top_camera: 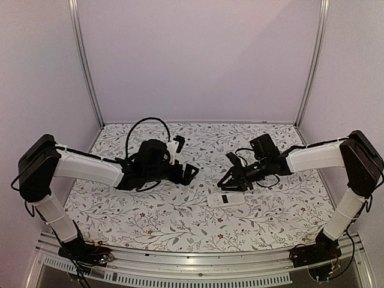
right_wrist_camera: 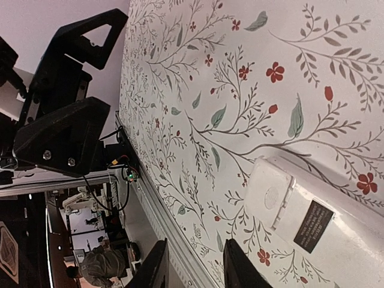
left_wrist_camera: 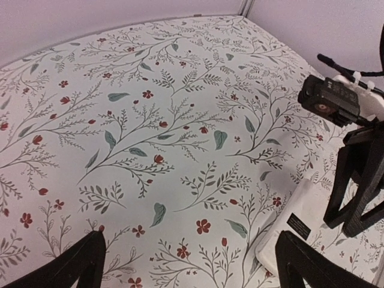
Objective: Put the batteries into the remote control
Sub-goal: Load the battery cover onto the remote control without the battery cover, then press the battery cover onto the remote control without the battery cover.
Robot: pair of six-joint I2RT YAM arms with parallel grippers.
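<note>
The remote control (top_camera: pixel 226 199) lies on the flowered table, white back up, with a small black label showing. Its battery cover (right_wrist_camera: pixel 269 195) sits in place at one end. No batteries show in any view. My right gripper (top_camera: pixel 230 182) hovers just above the remote. In the right wrist view its fingers (right_wrist_camera: pixel 150 269) stand a little apart with nothing between them, and the remote (right_wrist_camera: pixel 306 216) is off to their right. My left gripper (top_camera: pixel 191 173) is wide open and empty, left of the remote (left_wrist_camera: pixel 297 225).
The floral cloth (top_camera: pixel 150 210) covers the whole table. A metal rail (top_camera: pixel 198 264) runs along the near edge. White walls close in the back and both sides. The right arm's fingers (left_wrist_camera: pixel 360 186) rise at the right of the left wrist view.
</note>
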